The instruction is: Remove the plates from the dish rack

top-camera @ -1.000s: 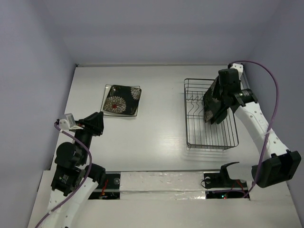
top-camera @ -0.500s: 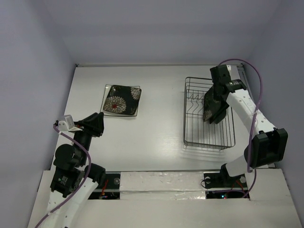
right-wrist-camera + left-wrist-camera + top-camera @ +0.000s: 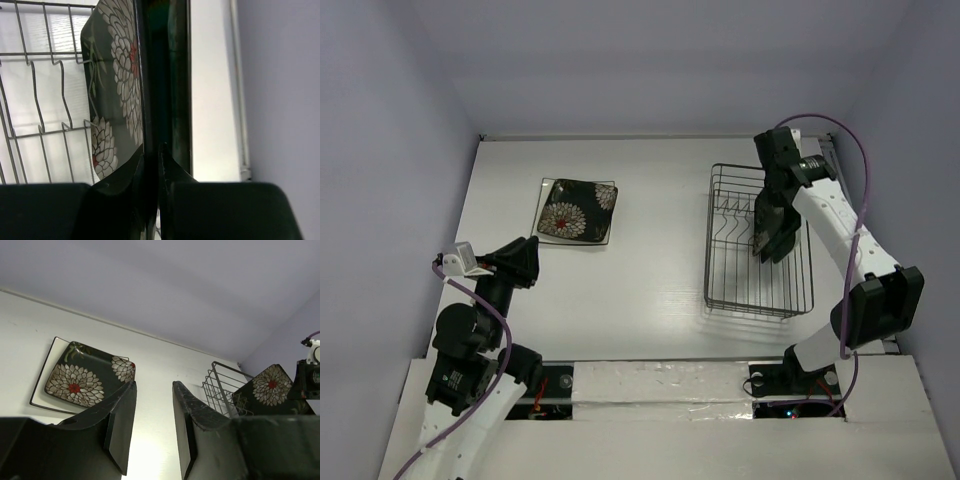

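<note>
The dark wire dish rack point(image 3: 757, 306) stands at the right of the table. My right gripper point(image 3: 772, 212) is shut on the edge of a black flowered plate point(image 3: 778, 238) and holds it upright over the rack's right half. In the right wrist view the jaws point(image 3: 151, 150) pinch that plate point(image 3: 117, 85), with rack tines point(image 3: 37, 100) to its left. A second black flowered plate point(image 3: 577, 210) lies flat on a white plate point(image 3: 544, 190) at the table's left. My left gripper point(image 3: 523, 258) is open and empty, near that stack point(image 3: 75, 382).
The rack point(image 3: 223, 390) and the held plate point(image 3: 272, 386) also show in the left wrist view. A dark greenish edge point(image 3: 179, 75) runs beside the held plate; I cannot tell what it is. Walls close the table at the back and both sides.
My right arm has swung its elbow in and turned the wrist, keeping the flowered plate gripped over the rack. The rack has shifted slightly left. The left arm has barely moved.
</note>
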{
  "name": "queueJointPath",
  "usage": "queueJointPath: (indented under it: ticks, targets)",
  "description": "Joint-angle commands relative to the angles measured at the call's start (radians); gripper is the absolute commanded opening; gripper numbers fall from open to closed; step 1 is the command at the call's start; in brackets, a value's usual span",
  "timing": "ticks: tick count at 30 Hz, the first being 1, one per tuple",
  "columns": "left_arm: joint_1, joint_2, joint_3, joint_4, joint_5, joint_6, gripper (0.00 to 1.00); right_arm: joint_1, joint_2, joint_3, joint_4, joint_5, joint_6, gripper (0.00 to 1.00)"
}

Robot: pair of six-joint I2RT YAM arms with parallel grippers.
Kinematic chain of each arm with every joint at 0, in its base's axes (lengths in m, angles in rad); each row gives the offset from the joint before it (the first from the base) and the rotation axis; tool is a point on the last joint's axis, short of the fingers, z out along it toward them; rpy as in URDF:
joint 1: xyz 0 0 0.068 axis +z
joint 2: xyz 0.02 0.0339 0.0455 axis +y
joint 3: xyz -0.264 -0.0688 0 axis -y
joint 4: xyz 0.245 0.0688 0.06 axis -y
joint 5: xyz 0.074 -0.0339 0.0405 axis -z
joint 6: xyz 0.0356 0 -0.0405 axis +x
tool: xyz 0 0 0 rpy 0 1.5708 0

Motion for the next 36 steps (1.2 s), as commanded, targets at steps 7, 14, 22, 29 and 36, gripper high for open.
queueJointPath:
  ticks: [7,14,22,29,36]
  targets:
    - [-0.007,-0.004,0.008,0.043,0.004,0.003,0.32,0.09,-0.06,0.274,-0.003,0.2,-0.033,0.0]
    - [-0.007,0.007,0.007,0.043,0.004,0.003,0.33,0.204,-0.171,0.334,0.101,0.102,0.075,0.0]
    - [-0.007,0.038,0.007,0.043,0.004,0.003,0.33,0.325,-0.238,-0.101,0.854,-0.408,0.432,0.0]
    - [-0.007,0.058,0.005,0.043,0.004,0.0,0.33,0.47,-0.039,-0.198,1.363,-0.431,0.781,0.0]
    - [-0.007,0.056,0.007,0.039,0.004,0.0,0.33,0.546,0.243,-0.08,1.44,-0.27,0.953,0.0]
